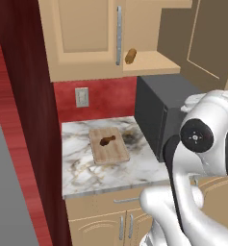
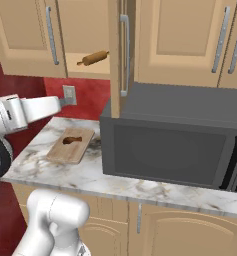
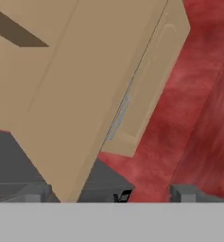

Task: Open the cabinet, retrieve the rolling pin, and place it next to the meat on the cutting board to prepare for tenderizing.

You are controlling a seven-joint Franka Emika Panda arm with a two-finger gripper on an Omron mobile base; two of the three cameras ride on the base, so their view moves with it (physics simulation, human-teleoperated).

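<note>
Rolling pin (image 1: pixel 131 55) lies on the shelf of the cabinet (image 1: pixel 86 38), just inside the opened right door (image 2: pixel 121 55); left door shut. So step 1 looks done; pin not yet picked up, placing left to do. Meat (image 1: pixel 107 141) sits on the cutting board (image 1: pixel 109 150) on the marble counter (image 1: pixel 86 173), beside the microwave (image 2: pixel 175 140). Gripper (image 3: pixel 106 191) is empty w/ fingers wide apart, aimed under the cabinet's underside toward the red wall (image 3: pixel 189 118); pin is above it, well apart, judging by the hand view.

A kitchen, seemingly domestic: microwave (image 2: pixel 172 145), marble counter (image 1: pixel 86 168), wall cabinets (image 1: pixel 86 33).
</note>
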